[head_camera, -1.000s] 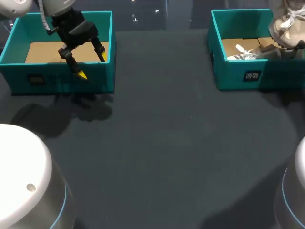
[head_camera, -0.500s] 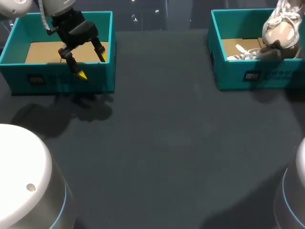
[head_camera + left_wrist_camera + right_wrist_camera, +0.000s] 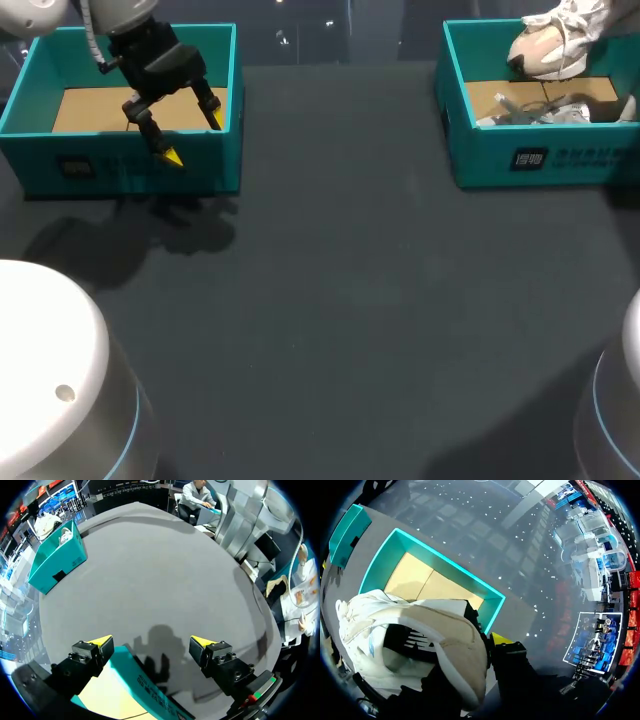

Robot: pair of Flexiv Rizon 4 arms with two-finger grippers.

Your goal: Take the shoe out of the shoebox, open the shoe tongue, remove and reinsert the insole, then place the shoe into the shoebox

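A white and beige shoe (image 3: 548,45) hangs above the back of the teal shoebox (image 3: 500,160) at the table's far right. The right wrist view has the shoe (image 3: 420,640) filling the space in front of the camera, with my right gripper (image 3: 477,647) shut on its heel collar. One yellow fingertip (image 3: 500,639) shows beside the shoe; the other is hidden by it. Below the shoe is the shoebox (image 3: 487,597) with its cardboard floor. My left gripper (image 3: 194,138) stands open over the front wall of a second teal box (image 3: 120,175) at the far left, holding nothing.
A white and grey item (image 3: 550,113) lies inside the right shoebox; whether it is another shoe or stuffing is unclear. In the left wrist view the left box's wall (image 3: 145,685) sits under my left gripper (image 3: 151,642), with the dark tabletop (image 3: 150,580) ahead.
The shoe has swung toward the middle, now hanging over the right shoebox's back. My left arm has stayed still.
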